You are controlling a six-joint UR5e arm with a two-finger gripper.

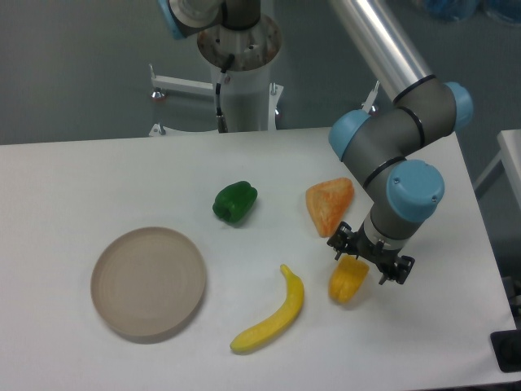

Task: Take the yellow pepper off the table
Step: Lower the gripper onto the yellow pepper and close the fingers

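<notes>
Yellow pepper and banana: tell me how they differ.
The yellow pepper is short and blocky; the banana is long and curved. The yellow pepper looks deeper yellow-orange, the banana paler yellow. The end effector sits right over the yellow pepper and hides its top, while the banana lies fully in view with nothing above it. Both rest on the table, near its front edge.

A single fixed camera looks down at an angle across the table (98,171) from its front edge, toward the arm's base (242,65).
</notes>
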